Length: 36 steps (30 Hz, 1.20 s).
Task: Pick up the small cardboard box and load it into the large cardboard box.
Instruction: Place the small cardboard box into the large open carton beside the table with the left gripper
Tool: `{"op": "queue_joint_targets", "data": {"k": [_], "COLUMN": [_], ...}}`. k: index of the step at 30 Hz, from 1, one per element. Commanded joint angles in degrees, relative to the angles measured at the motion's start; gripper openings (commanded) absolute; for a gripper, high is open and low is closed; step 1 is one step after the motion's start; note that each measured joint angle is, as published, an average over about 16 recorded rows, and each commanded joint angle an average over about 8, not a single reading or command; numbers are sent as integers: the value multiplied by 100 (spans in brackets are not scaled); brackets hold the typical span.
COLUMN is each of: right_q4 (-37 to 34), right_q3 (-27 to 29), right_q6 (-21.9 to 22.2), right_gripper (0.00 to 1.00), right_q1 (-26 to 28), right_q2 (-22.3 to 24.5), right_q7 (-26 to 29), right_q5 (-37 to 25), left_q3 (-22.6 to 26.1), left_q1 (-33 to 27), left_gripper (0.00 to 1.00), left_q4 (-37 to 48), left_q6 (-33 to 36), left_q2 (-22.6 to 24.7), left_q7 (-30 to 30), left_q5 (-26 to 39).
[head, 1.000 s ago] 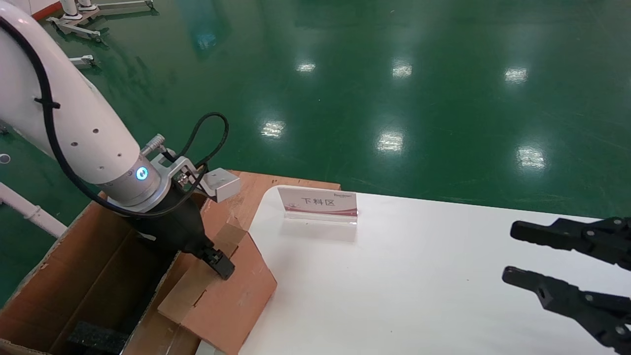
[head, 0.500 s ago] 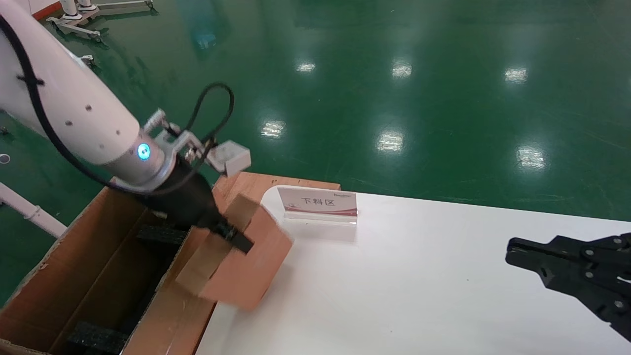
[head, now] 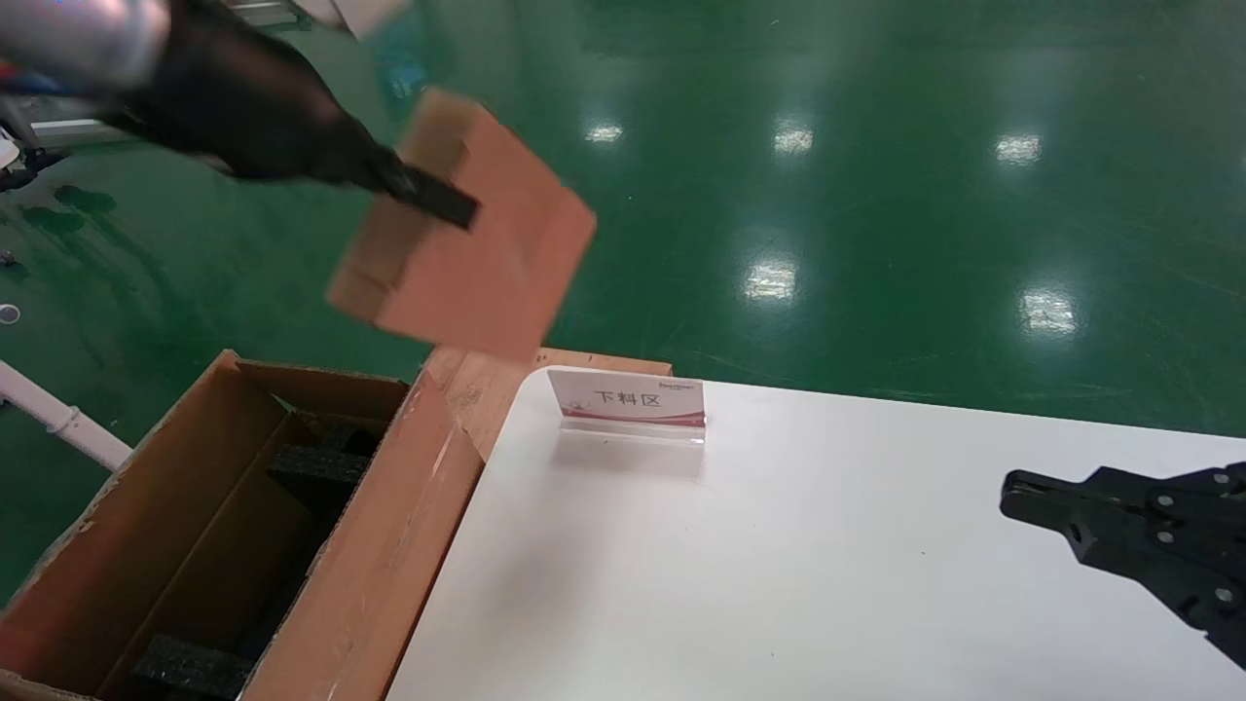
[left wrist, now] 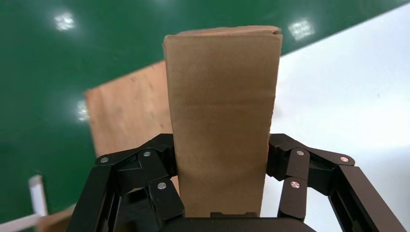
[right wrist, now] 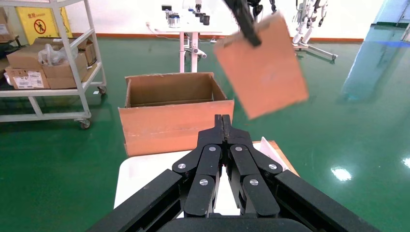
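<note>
My left gripper [head: 428, 195] is shut on the small cardboard box [head: 477, 243] and holds it tilted, high in the air above the far corner of the large cardboard box [head: 389, 506]. In the left wrist view the black fingers [left wrist: 159, 164] clamp both flat faces of the small carton [left wrist: 222, 111]. The large box stands open beside the table's left edge, with black foam blocks [head: 316, 465] inside. The right wrist view shows the large box [right wrist: 174, 116] and the lifted small carton [right wrist: 263, 72] ahead. My right gripper [head: 1022, 492] hovers shut over the table's right side.
A white-and-pink sign card [head: 628, 399] stands at the far edge of the white table [head: 779, 584]. One long flap [head: 487, 380] of the large box lies against the table corner. A shelf rack [right wrist: 48, 63] with cartons stands beyond on the green floor.
The left gripper has carried the small box from the white table's left edge steeply upward. The right gripper's fingers have gone from open to shut.
</note>
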Motion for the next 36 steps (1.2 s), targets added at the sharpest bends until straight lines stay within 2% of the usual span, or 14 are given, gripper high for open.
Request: {"op": "queue_joint_targets", "data": {"k": [1,5,8,14,15,22,23,28,36], "right_q4": [0,0,0,0,0,0,0,0,0], "right_q3": [-1,-2,-3,-6,-6,-8,-9,-11,-14], "right_q6": [0,1,1,2,3,4,4,5,6], "right_gripper": [0,0,0,0,3,91,100,100,100], "right_q1": [0,1,1,1,1,2,2,2,3], "right_q2": [0,1,1,2,2,3,4,4,6], "right_q7": [0,-1,-2,-3,-3,-4,-4,-5,-7], "right_q5": [1,2,2,4,4,6,6,7,9], "left_q3": [-99,67,438,1777,2041,3644,3805,4439,4964], "left_q1": [-262,-630,-942,-1761,-1898,-2556,-2631,-2970,-3057], "left_gripper": [0,0,0,0,0,0,0,0,0], "left_q4": [3,74,115,96,89,87,79,-32,-90], "left_q6": [122,474,618,680,682,694,723,862,836], "left_q2": [-41,-41,-53,-98,-98,-8,3,-47,-457], "left_q7": [20,39,75,19,-7,-126,-139,-218,-98], "left_q5": [66,56,-47,-474,-562,-992,-1022,-1122,-1027]}}
